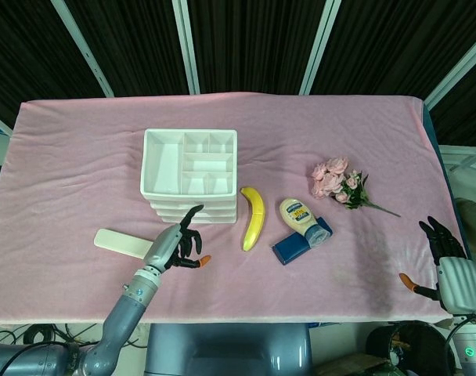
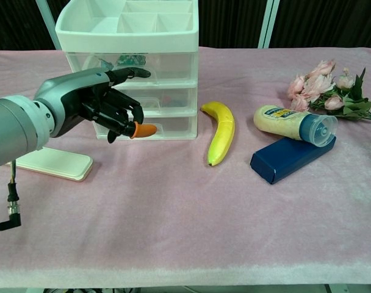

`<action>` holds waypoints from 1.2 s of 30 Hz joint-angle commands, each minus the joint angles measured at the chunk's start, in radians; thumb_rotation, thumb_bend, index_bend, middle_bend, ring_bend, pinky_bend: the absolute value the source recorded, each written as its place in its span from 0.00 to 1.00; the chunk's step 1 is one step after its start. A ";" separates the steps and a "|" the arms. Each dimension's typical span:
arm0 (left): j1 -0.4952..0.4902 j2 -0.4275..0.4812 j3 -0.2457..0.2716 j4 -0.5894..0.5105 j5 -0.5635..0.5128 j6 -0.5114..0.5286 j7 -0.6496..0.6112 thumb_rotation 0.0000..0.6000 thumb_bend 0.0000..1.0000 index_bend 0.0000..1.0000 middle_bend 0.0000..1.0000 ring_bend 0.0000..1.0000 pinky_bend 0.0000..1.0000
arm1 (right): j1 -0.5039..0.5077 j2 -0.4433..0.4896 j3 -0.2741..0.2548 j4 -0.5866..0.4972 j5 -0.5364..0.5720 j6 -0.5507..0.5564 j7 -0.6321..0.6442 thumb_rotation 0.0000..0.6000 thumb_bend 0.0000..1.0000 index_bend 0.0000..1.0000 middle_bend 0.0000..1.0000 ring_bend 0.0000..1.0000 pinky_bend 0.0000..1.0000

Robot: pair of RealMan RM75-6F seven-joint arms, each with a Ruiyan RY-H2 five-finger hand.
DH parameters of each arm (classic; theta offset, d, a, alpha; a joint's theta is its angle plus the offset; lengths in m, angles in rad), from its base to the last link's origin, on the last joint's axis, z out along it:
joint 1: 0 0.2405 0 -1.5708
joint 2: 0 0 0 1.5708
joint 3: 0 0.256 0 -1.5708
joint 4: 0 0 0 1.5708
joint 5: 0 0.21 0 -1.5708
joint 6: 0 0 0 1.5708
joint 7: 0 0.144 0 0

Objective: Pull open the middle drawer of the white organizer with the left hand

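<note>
The white organizer [image 1: 189,172] [image 2: 132,58] stands on the pink cloth with three clear drawers, all closed. Its middle drawer [image 2: 164,99] is partly hidden behind my left hand. My left hand [image 1: 178,248] [image 2: 106,102] hovers just in front of the drawers, fingers apart and slightly curled, holding nothing; contact with the drawer fronts cannot be judged. One finger points up toward the top drawer [image 2: 167,66]. My right hand [image 1: 448,270] hovers at the table's right front corner, fingers spread and empty.
A white flat block [image 1: 122,242] [image 2: 54,163] lies left of my left hand. A banana [image 1: 253,217] [image 2: 219,132], a mayonnaise bottle [image 1: 298,216] [image 2: 294,124] on a blue box [image 1: 294,244] [image 2: 289,157], and pink flowers [image 1: 338,182] [image 2: 329,86] lie to the right.
</note>
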 commanded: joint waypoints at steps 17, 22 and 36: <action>-0.001 -0.059 -0.032 0.035 -0.034 -0.006 -0.046 1.00 0.24 0.00 0.65 0.69 0.69 | -0.001 0.001 0.001 -0.002 0.002 -0.002 0.007 1.00 0.08 0.00 0.00 0.00 0.12; 0.000 -0.074 -0.049 0.041 -0.047 -0.021 -0.083 1.00 0.24 0.01 0.66 0.69 0.69 | -0.001 0.002 0.000 -0.003 0.001 -0.002 0.010 1.00 0.08 0.00 0.00 0.00 0.12; -0.001 -0.083 -0.060 0.062 -0.044 -0.037 -0.107 1.00 0.25 0.12 0.67 0.70 0.69 | -0.002 0.003 0.000 -0.008 0.003 -0.003 0.014 1.00 0.08 0.00 0.00 0.00 0.12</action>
